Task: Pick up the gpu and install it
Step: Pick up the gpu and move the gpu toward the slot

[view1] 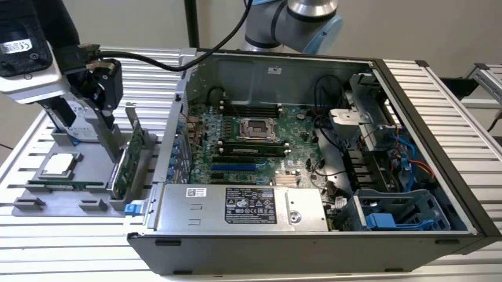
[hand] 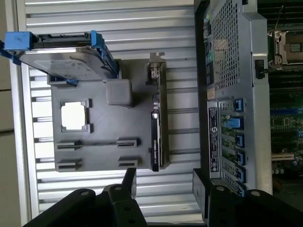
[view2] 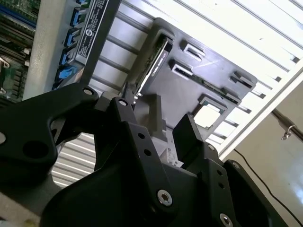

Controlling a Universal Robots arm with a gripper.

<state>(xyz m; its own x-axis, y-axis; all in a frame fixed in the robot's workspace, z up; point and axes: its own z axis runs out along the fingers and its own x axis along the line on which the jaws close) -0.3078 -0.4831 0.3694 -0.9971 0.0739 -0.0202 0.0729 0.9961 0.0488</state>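
The gpu [view1: 127, 160] stands on edge in a slot of the grey tray [view1: 47, 191] at the exterior view's left, its green board showing and its silver bracket pointing up. In both wrist views it is a thin dark card [hand: 158, 127] [view2: 154, 59] along the tray's edge [hand: 102, 151]. My black gripper [view1: 90, 108] hangs above the tray. It is open, with nothing between its fingers [hand: 130, 182]. The gripper [hand: 163, 182] [view2: 158, 118] is apart from the card. The open computer case [view1: 408, 100] lies beside the tray with its motherboard [view1: 251, 141] exposed.
A silver hard drive in a blue frame [hand: 61, 61] and a square processor chip [hand: 74, 116] also sit on the tray. A grey power supply box [view1: 235, 208] fills the case's near side. Cables and a blue drive cage [view1: 400, 214] occupy the case's right end. The table is ribbed metal [view1: 79, 247].
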